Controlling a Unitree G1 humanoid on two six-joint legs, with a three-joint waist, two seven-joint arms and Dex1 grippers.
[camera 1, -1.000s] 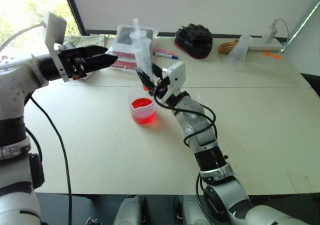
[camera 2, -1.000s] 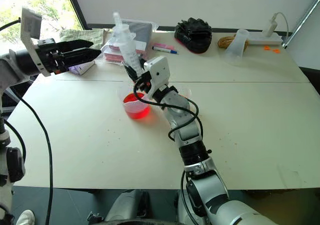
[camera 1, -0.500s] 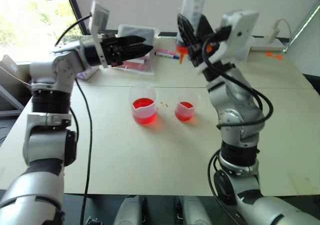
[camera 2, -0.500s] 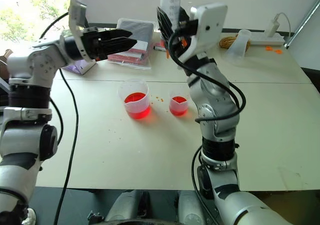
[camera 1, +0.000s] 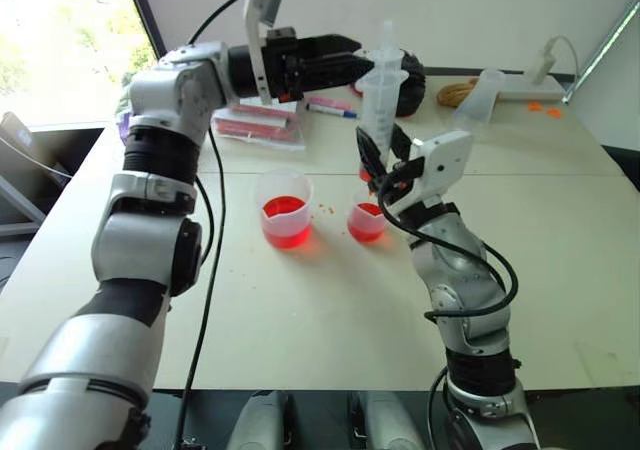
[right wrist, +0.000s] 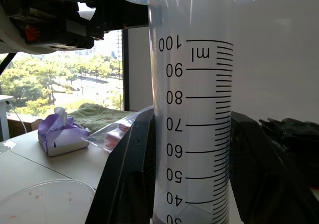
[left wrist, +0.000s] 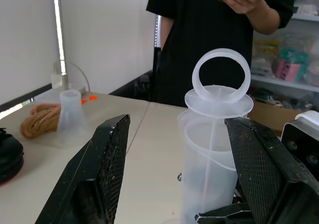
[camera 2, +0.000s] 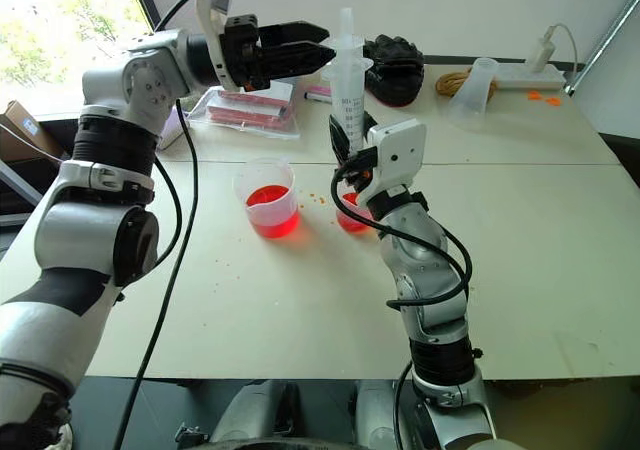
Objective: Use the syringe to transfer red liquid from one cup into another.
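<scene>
Nearest us on the worktop (camera 1: 300, 310): the larger cup (camera 1: 285, 208) and, beside it, the smaller cup (camera 1: 368, 220), both holding red liquid (camera 1: 285, 222). We find the right end effector (camera 1: 385, 155) clenched around the syringe's (camera 1: 382, 90) lower barrel, above the smaller cup. The syringe stands upright, long axis vertical, plunger ring on top, tip downward. Farther back we note the left end effector (camera 1: 345, 58), released, fingers spread just short of the plunger top.

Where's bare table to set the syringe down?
Bare tabletop lies nearer the robot than the larger cup and smaller cup, and to their right. The far edge is crowded: marker pen, black bundle, packets.
</scene>
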